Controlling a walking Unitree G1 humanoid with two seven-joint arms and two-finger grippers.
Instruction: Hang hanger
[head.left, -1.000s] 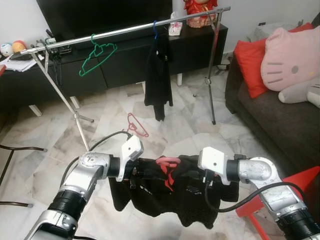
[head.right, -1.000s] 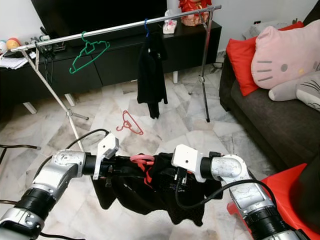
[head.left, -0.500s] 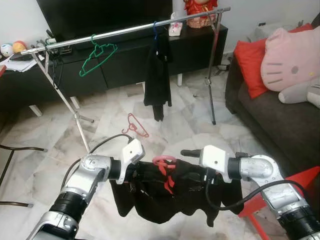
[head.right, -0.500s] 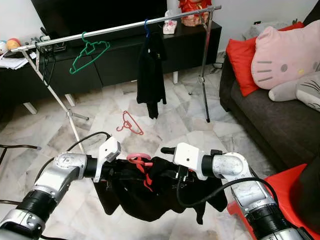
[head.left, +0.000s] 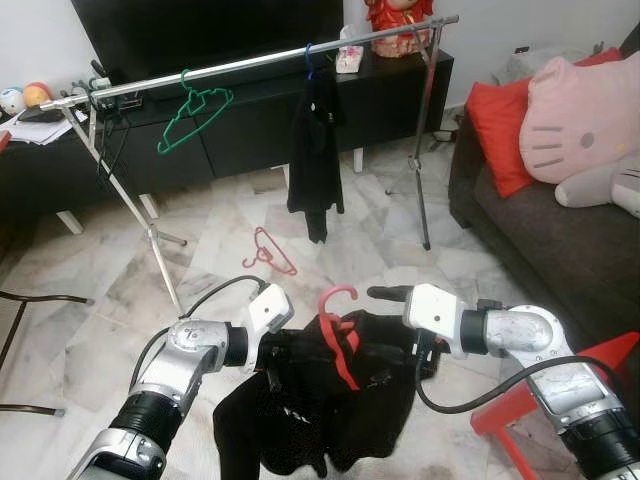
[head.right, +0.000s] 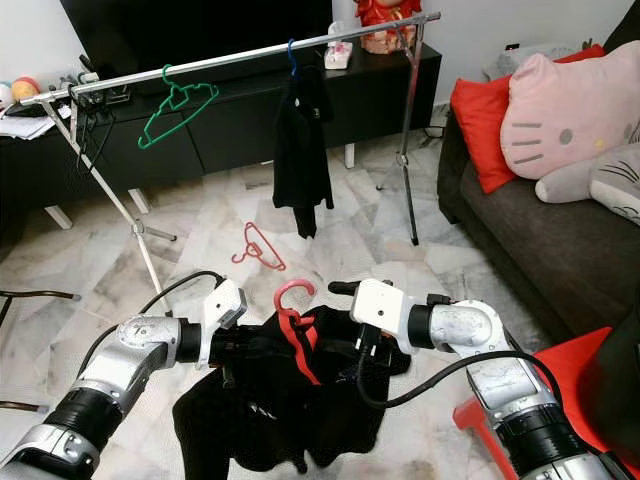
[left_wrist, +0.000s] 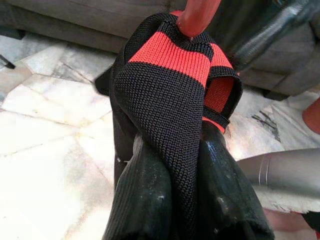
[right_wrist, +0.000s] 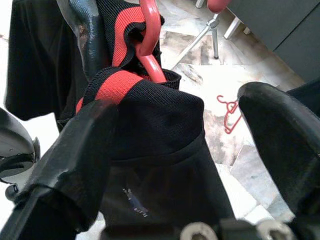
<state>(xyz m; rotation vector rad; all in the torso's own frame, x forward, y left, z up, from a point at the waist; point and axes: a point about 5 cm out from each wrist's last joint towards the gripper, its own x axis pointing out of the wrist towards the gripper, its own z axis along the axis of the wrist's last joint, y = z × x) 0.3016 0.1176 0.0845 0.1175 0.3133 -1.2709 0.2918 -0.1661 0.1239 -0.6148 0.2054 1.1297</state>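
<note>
A black garment with red trim hangs on a red hanger, low between my two arms, the hook standing upright. My left gripper is shut on the garment's collar, the fabric pinched between its fingers. At the other shoulder my right gripper is open, with one finger sticking out above the cloth and the garment lying between its spread fingers. The metal clothes rail stands ahead across the room.
A green hanger and a black garment on a blue hanger hang on the rail. Another red hanger lies on the marble floor. The dark sofa with cushions and a red stool stand at my right.
The hanger hook has swung from lying flat to upright. The garment now droops lower and longer. My right gripper has opened, one finger out above the cloth.
</note>
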